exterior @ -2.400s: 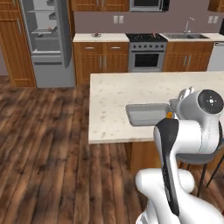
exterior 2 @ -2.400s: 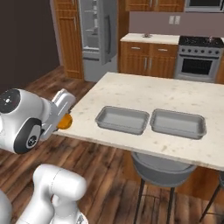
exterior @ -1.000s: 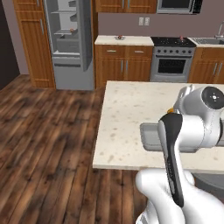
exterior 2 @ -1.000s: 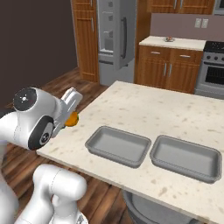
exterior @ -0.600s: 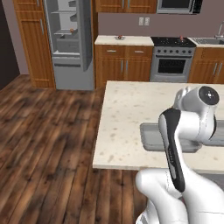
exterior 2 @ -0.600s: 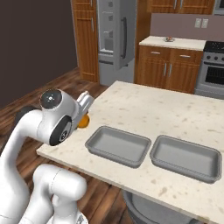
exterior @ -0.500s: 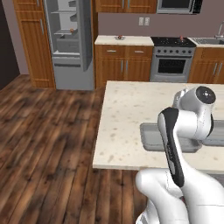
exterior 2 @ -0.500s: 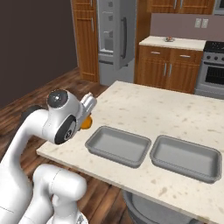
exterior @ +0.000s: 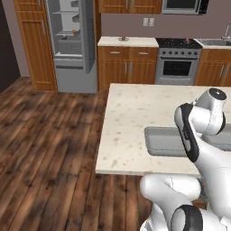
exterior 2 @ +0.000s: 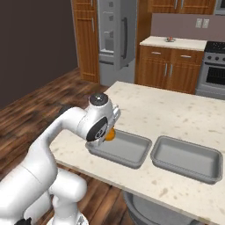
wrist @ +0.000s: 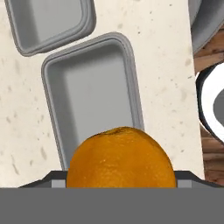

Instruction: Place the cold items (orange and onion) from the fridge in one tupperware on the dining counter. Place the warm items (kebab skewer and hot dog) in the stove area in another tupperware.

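Note:
My gripper (exterior 2: 109,133) is shut on the orange (exterior 2: 110,135), a round bright orange fruit. It hangs just above the left end of the nearer grey tupperware (exterior 2: 125,150) on the dining counter (exterior 2: 171,116). In the hand view the orange (wrist: 120,158) sits low in the middle, with that tupperware (wrist: 87,94) open and empty beneath it. A second empty tupperware (exterior 2: 188,161) lies beside the first. The onion, kebab skewer and hot dog are too small to make out.
The fridge (exterior: 72,43) stands open at the far wall, with a small round thing (exterior: 73,31) on a shelf. The stove (exterior: 178,63) is to its right, and a small reddish item (exterior: 122,39) lies on the counter between them. A stool (exterior 2: 149,211) stands under the counter's near edge.
The base views shifted until about a second ago and have held still since. The arm has swung the orange from the counter's corner to over the nearer tupperware.

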